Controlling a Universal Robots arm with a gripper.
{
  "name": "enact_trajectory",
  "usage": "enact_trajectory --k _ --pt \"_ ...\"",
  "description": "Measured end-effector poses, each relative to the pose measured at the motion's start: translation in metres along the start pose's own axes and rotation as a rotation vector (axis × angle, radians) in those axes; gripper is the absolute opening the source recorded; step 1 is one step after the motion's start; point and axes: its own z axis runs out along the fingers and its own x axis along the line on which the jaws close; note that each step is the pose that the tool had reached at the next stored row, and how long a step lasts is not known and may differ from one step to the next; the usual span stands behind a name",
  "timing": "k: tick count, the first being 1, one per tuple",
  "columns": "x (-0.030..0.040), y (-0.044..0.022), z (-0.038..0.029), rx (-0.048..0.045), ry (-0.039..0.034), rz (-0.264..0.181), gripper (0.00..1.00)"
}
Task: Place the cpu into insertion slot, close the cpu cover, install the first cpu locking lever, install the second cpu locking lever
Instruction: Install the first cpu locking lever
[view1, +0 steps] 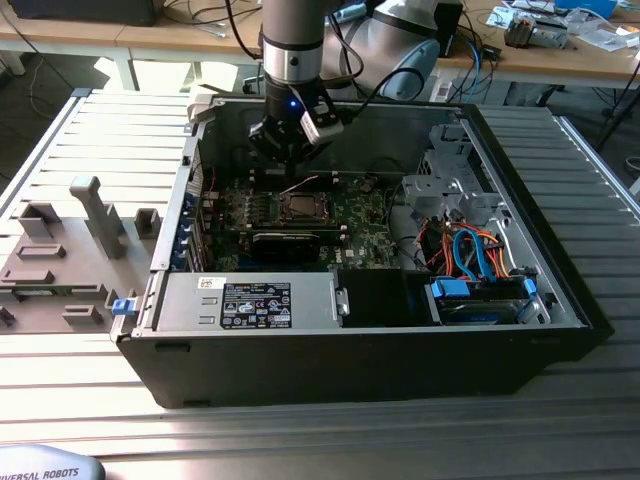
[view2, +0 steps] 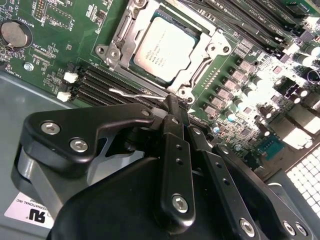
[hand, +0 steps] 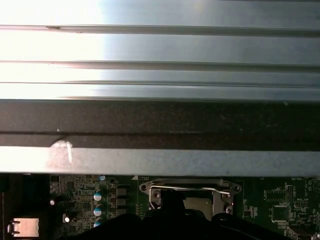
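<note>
The small square cpu with a dull silver-grey metal top (view2: 164, 48) is seen lying flat in the socket of the green motherboard (view2: 55, 47), framed by the thin silver metal cpu cover (view2: 212, 44), which is folded down around it. Being square, no long axis is shown. The black gripper (view2: 173, 101) is held just beside the socket's corner, fingers pressed together, at a thin wire lever (view2: 135, 93).

open computer case (view1: 350, 350) | grey fixture blocks (view1: 95, 215) | blue cables (view1: 480, 250)
</note>
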Motion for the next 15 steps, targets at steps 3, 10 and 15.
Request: enact_trajectory --k 3,10,15 --pt "-0.0002 0.0000 0.0007 -0.0002 -0.0002 0.000 0.11" --pt "-0.0002 0.0002 0.0032 -0.0001 -0.0007 -0.043 0.11" --pt "-0.0002 0.0003 0.0042 -0.0001 -0.0007 -0.043 0.11"
